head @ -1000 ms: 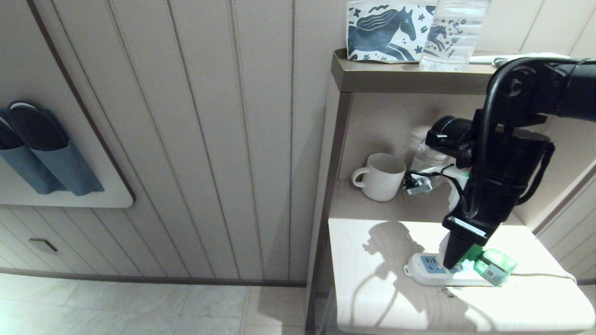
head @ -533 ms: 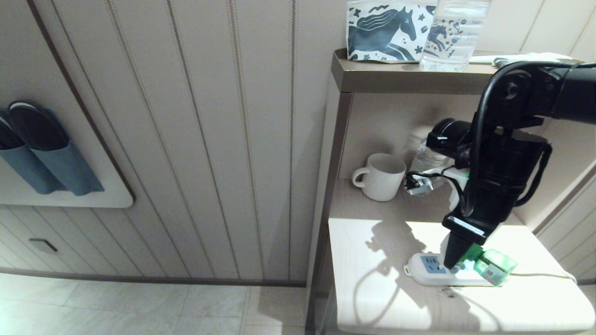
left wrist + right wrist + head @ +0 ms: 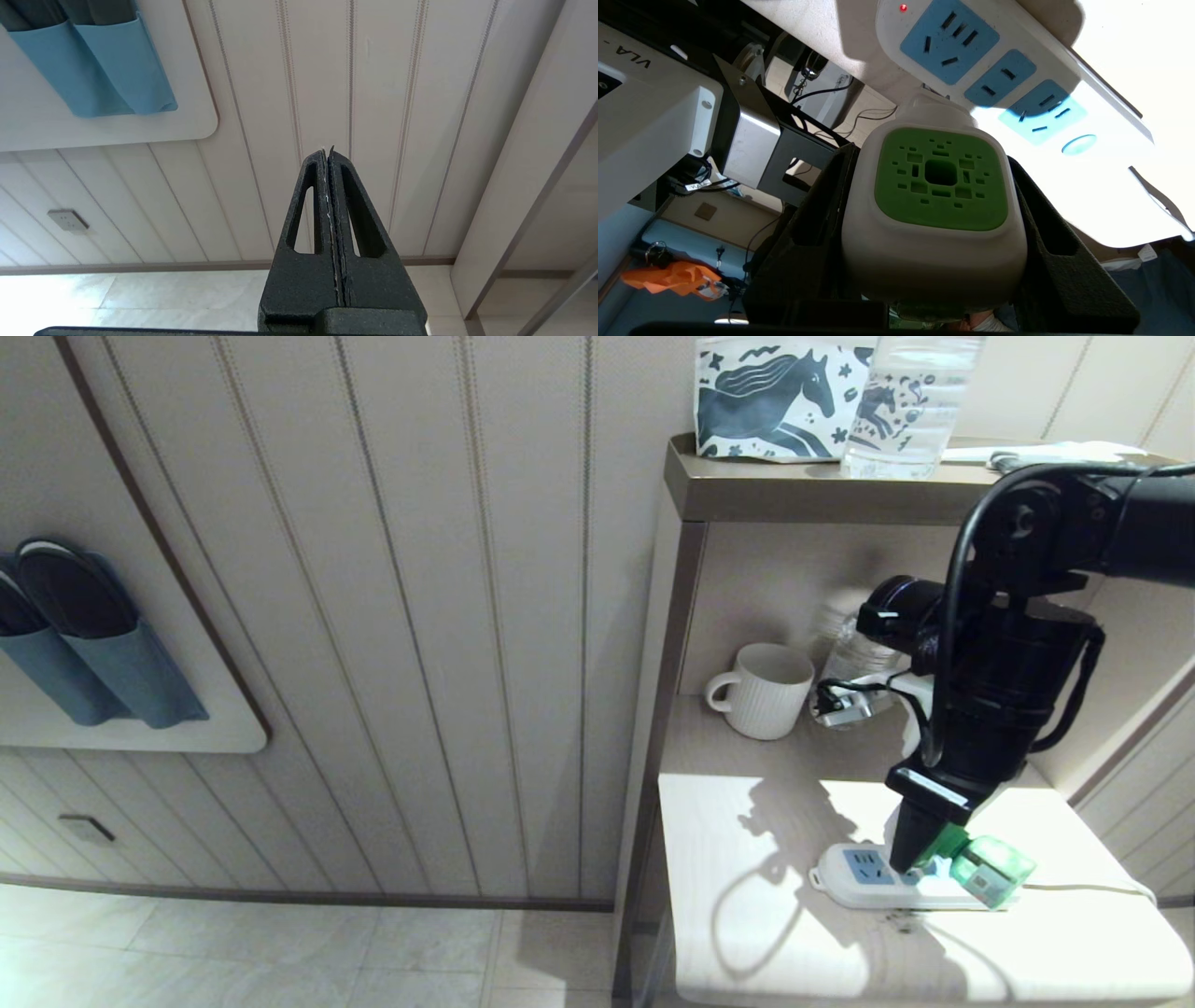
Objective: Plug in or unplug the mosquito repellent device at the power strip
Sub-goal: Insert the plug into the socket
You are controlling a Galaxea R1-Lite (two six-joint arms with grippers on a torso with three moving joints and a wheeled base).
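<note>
The power strip (image 3: pixel 864 882) lies flat on the pale bedside top, white with light-blue socket panels (image 3: pixel 950 39) and a lit red lamp. My right gripper (image 3: pixel 920 859) reaches down over it, shut on the mosquito repellent device (image 3: pixel 941 179). Its white head with the green centre sits between the two black fingers (image 3: pixel 822 205). The green bottle (image 3: pixel 994 870) sticks out to the right. The device's plug end points down at the strip, and the socket panels in sight hold nothing. My left gripper (image 3: pixel 328 151) is shut and empty, facing the wall panelling.
A ribbed white mug (image 3: pixel 766 691) and a clear bottle (image 3: pixel 854 653) stand in the niche behind the arm. On the shelf above are a horse-print bag (image 3: pixel 775 397) and a water bottle (image 3: pixel 910 406). The strip's thin cord (image 3: pixel 1083 889) runs right.
</note>
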